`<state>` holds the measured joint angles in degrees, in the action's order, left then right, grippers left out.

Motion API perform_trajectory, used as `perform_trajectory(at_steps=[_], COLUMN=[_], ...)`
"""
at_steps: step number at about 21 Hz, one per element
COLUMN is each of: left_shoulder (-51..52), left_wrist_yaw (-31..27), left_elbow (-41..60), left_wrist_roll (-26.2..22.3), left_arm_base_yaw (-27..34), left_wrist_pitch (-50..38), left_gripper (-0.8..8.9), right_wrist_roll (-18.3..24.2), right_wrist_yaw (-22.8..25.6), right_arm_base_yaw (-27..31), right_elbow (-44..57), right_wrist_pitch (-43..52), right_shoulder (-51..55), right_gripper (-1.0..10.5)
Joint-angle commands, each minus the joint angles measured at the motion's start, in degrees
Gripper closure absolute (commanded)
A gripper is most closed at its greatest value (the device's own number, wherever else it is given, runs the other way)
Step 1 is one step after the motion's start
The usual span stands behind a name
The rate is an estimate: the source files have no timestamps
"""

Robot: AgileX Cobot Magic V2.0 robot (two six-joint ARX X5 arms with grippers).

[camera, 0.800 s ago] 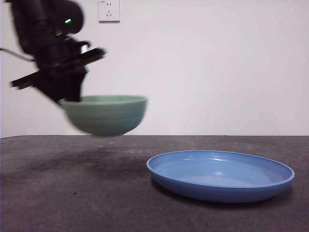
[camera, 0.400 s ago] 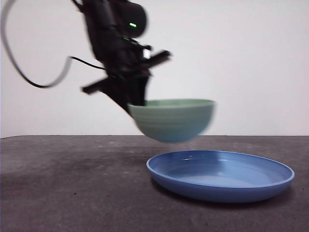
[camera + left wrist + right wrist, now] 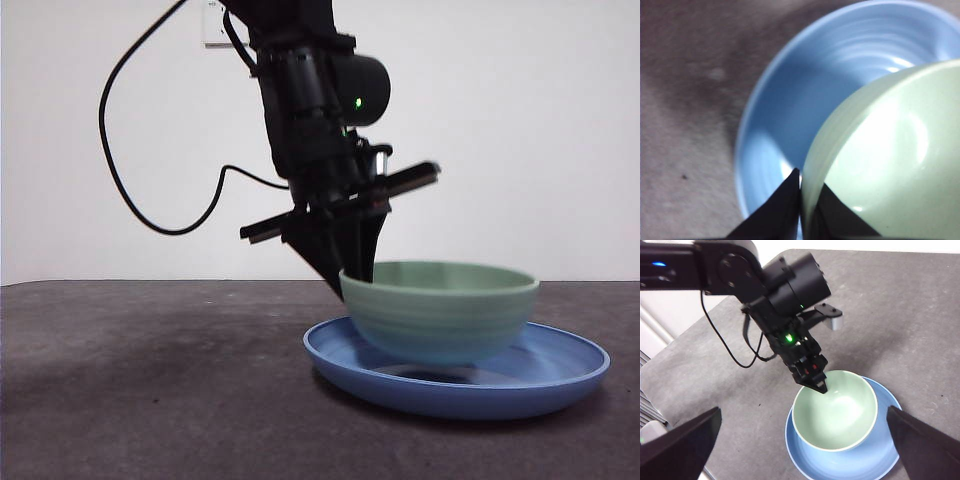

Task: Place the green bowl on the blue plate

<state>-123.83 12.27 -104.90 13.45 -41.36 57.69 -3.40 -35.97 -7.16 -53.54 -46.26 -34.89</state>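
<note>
The green bowl [image 3: 440, 310] hangs upright, low over the blue plate [image 3: 565, 372], with its base down at about rim level. A shadow lies under it, and I cannot tell if it touches. My left gripper [image 3: 356, 272] is shut on the bowl's near-left rim, one jaw inside and one outside. The left wrist view shows the jaws [image 3: 802, 189] pinching the bowl's wall [image 3: 885, 150] above the plate [image 3: 790, 100]. The right wrist view looks down on the bowl [image 3: 835, 410], the plate [image 3: 802, 460] and the left gripper [image 3: 819, 384]. My right gripper [image 3: 803, 412] is open and empty, high above.
The dark grey table [image 3: 150, 380] spreads left of the plate. The left arm's black cable [image 3: 130, 200] loops in the air to the left. The table's rounded edge [image 3: 670, 355] and the white wall lie behind.
My left gripper has carried the green bowl to the right and down, from over the bare table to low over the blue plate. The plate has not moved.
</note>
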Motion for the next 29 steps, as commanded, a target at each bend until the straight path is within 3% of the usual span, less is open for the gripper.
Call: perform_trajectory(at_steps=[1,7,13,15,17,21,22,25,29], left_shoulder=[-1.9,-1.9,-1.9,-1.9,-1.9,1.0,2.8,9.7,21.0], left_wrist_yaw=[-0.1,-0.1,0.0,0.0,0.0,-0.2,-0.4,-0.5,-0.5], left_elbow=[-1.7,-1.7,-3.3,-6.5,-12.1,-21.0,-21.0,-20.9,-20.7], left_wrist_roll=[0.7,0.6,0.8,0.7,-1.4,-9.7,-10.4,-11.6,-13.2], left_arm_base_yaw=[-0.4,-0.4,-0.3,-0.2,-0.2,-0.4,-0.4,0.1,0.5], left_wrist_pitch=[-0.2,-0.2,0.7,3.3,8.4,22.2,23.3,25.3,25.3], left_gripper=[8.05,7.78,5.50,4.06,3.16,3.12,3.03,1.53,1.56], right_wrist_roll=[-0.5,-0.5,-0.5,-0.5,-0.5,-0.5,-0.5,-0.5,-0.5], right_wrist_yaw=[-0.1,-0.1,-0.1,-0.1,-0.1,-0.1,-0.1,-0.1,-0.1], right_arm_base_yaw=[-0.2,-0.2,-0.2,-0.2,-0.2,-0.2,-0.2,-0.2,-0.2], right_elbow=[-0.9,-0.9,-0.9,-0.9,-0.9,-0.9,-0.9,-0.9,-0.9], right_wrist_pitch=[0.1,-0.1,-0.1,-0.1,-0.1,-0.1,-0.1,-0.1,-0.1], right_shoulder=[-0.2,-0.2,-0.2,-0.2,-0.2,-0.2,-0.2,-0.2,-0.2], right_gripper=[3.3,3.3,3.3,3.3,3.3,3.3,3.3,3.3,3.3])
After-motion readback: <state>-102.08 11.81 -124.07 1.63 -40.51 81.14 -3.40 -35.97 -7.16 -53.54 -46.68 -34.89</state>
